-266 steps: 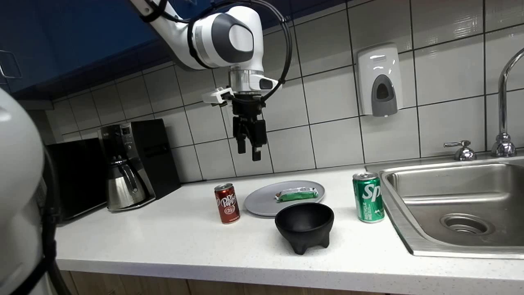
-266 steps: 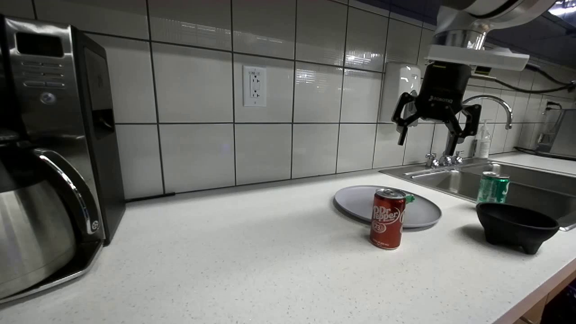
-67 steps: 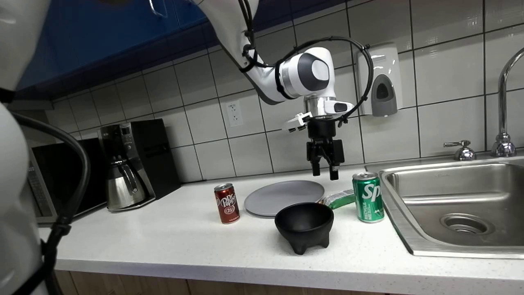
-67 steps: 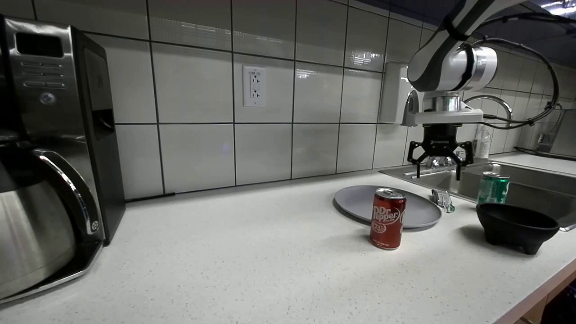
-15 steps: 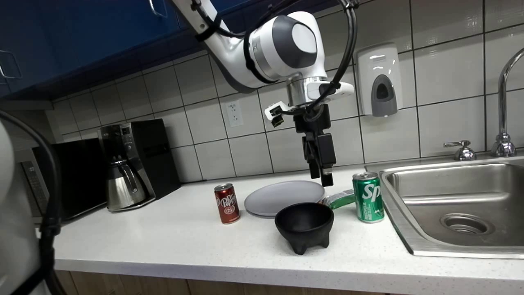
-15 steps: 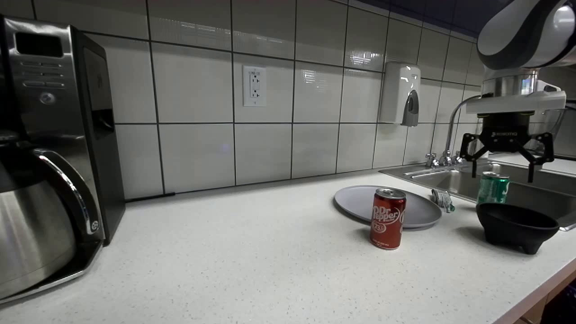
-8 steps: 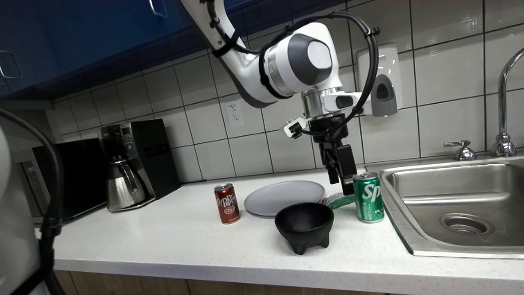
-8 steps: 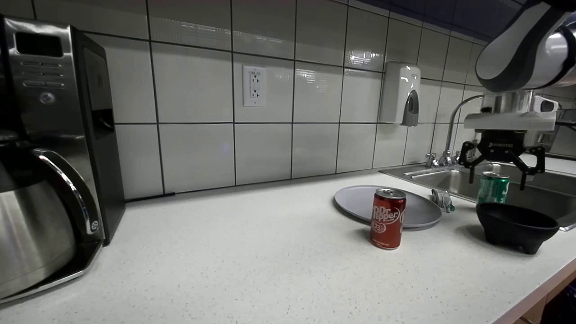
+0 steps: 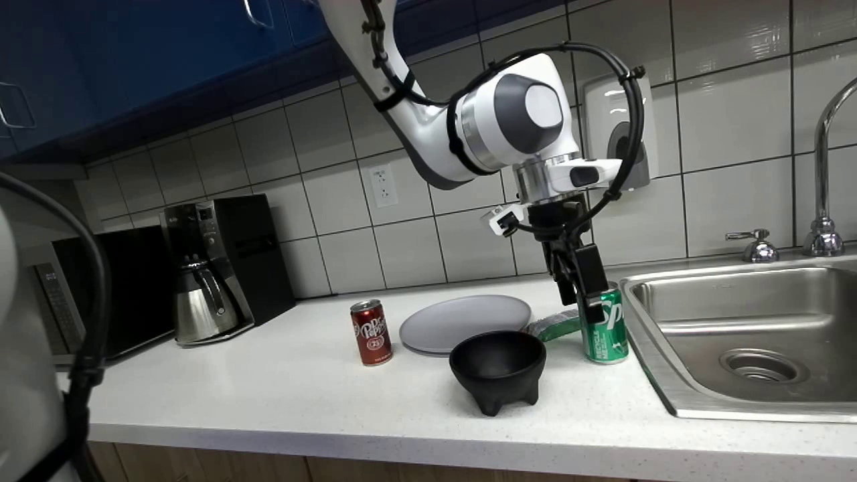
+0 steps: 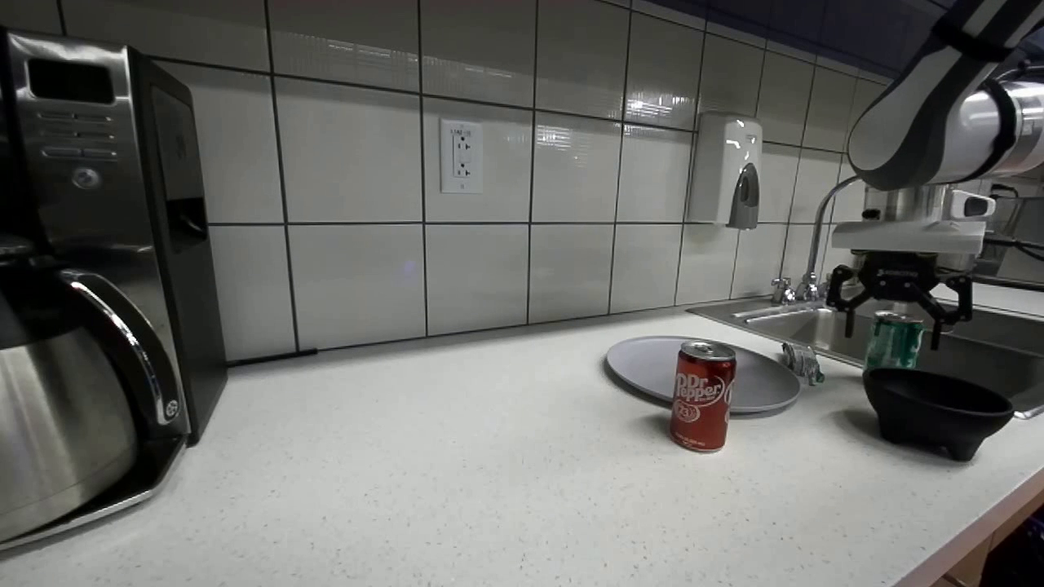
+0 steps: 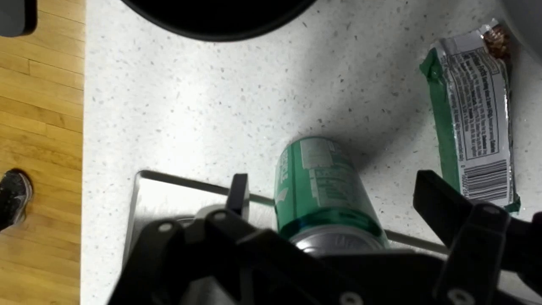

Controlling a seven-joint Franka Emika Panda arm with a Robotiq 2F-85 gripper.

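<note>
My gripper is open and empty. It tilts over the upright green Sprite can beside the sink. In the wrist view the can shows between the spread fingers, with a gap on either side. In an exterior view the gripper overlaps the can's top; contact does not show. A green and silver wrapped bar lies on the counter near the can, beside the grey plate. A black footed bowl stands in front of the plate.
A red Dr Pepper can stands upright left of the plate. The steel sink with its faucet is right of the Sprite can. A coffee maker and a microwave stand at the left. A soap dispenser hangs on the wall.
Over the last second my gripper lowered and moved to the Sprite can, staying open. Earliest, the bar lay on the plate; by 4.5 s ago it was on the counter.
</note>
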